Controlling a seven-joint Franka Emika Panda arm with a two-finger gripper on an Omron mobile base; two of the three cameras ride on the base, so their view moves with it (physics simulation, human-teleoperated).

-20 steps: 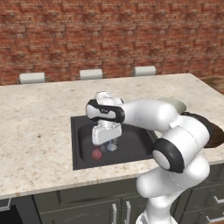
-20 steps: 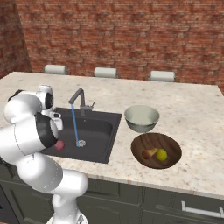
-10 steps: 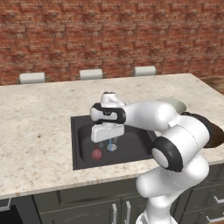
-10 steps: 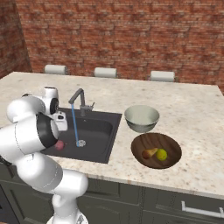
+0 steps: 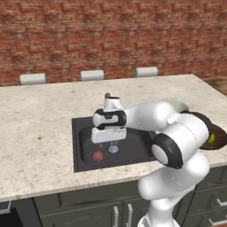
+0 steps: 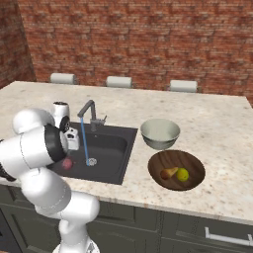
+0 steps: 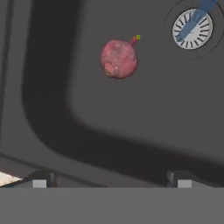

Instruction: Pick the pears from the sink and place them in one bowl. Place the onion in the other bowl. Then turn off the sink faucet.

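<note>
The pink-red onion (image 7: pixel 118 58) lies on the floor of the dark sink (image 5: pixel 137 144), left of the round drain (image 7: pixel 192 28). My gripper (image 5: pixel 107 140) hangs over the basin above it, open and empty, with its fingertips (image 7: pixel 41 179) spread wide. From the right, the onion (image 6: pixel 67 163) shows just past my arm. The faucet (image 6: pixel 89 111) runs a thin blue stream (image 6: pixel 85 143) onto the drain. Both pears, brownish-orange (image 6: pixel 169 173) and yellow-green (image 6: pixel 183 174), rest in the wooden bowl (image 6: pixel 177 158). The pale grey bowl (image 6: pixel 160 133) stands empty behind it.
The speckled stone counter (image 5: pixel 40 133) surrounds the sink. Three pale stool backs (image 5: pixel 92 74) line its far edge below the brick wall. My arm hides most of the wooden bowl (image 5: pixel 217 133) in the left base view.
My hand has shifted slightly right and a little lower over the sink. Its jaws have stayed open, and the onion, pears and bowls have not moved.
</note>
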